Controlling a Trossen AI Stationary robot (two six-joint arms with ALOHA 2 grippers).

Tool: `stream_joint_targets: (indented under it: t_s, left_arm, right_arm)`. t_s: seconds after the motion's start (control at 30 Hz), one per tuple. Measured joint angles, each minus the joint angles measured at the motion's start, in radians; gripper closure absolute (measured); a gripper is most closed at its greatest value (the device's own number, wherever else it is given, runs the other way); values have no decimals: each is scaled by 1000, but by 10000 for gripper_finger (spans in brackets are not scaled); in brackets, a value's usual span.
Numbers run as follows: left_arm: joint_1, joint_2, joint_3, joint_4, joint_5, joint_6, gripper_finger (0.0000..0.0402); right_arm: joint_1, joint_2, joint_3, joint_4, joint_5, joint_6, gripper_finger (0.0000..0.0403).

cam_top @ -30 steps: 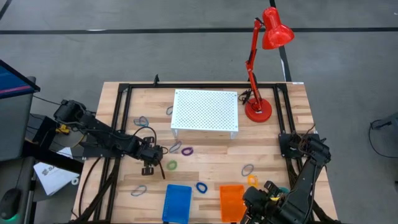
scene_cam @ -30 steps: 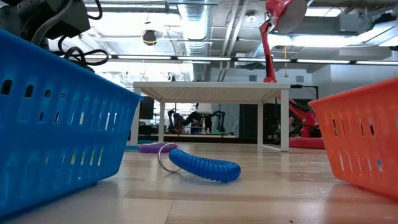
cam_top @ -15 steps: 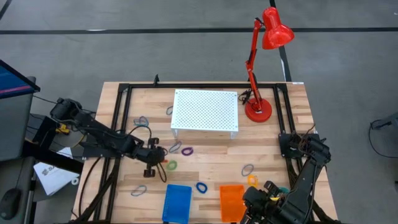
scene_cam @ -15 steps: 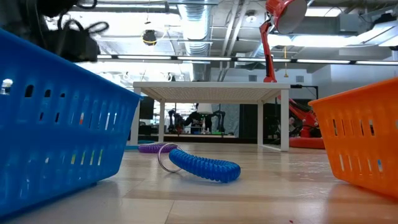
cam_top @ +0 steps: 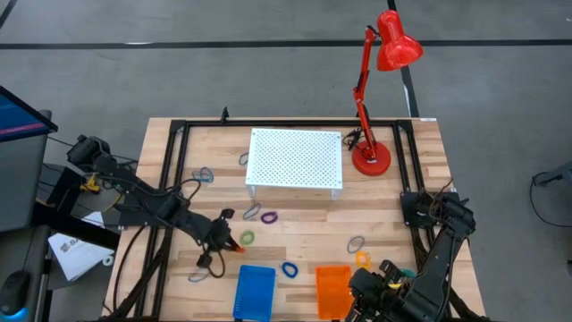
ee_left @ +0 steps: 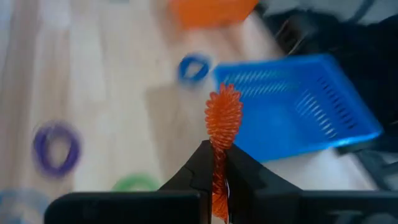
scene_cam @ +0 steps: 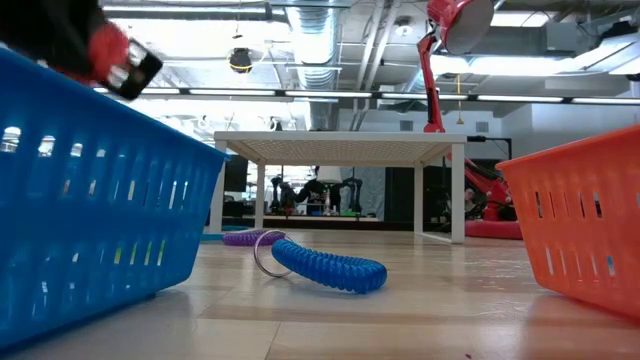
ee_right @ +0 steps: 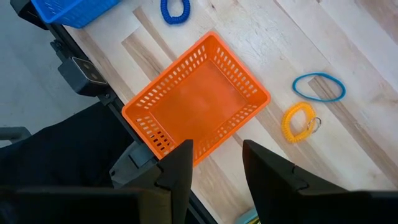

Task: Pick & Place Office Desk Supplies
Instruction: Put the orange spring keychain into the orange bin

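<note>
Between my left gripper's (ee_left: 215, 163) closed fingers sits an orange coil loop (ee_left: 222, 118), lifted off the wooden table (cam_top: 304, 224) at ten o'clock from the blue basket (cam_top: 254, 291), which looks bare inside. My right gripper (ee_right: 214, 163) hangs parted above the bare orange basket (ee_right: 198, 101).

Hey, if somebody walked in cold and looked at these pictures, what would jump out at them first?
Probably the tall red lamp at the table's far right corner, beside the white perforated stand. Next, the left gripper, shut on an orange coil loop and raised near the blue basket. The orange basket sits at the near edge beside the blue one, with the right gripper open above it.
</note>
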Motion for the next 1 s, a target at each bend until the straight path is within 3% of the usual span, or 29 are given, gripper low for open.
stream_joint_targets:
  t_s: [0.2,0.37,0.53,0.83,1.0]
  left_arm:
    - [5,28,1,189,57,106,392]
    - [11,81,1,404,142,211,392]
    - [11,151,2,624,252,325,392]
    - [57,261,2,815,289,400,392]
    - [89,324,12,894,365,405,392]
  right_arm:
    - [0,3,0,2,41,-39,266]
    - [-1,19,0,18,135,-150,266]
    - [-10,23,-18,125,296,-353,266]
    - [-32,24,-65,342,629,-790,262]
    - [-80,24,-124,504,654,-982,243]
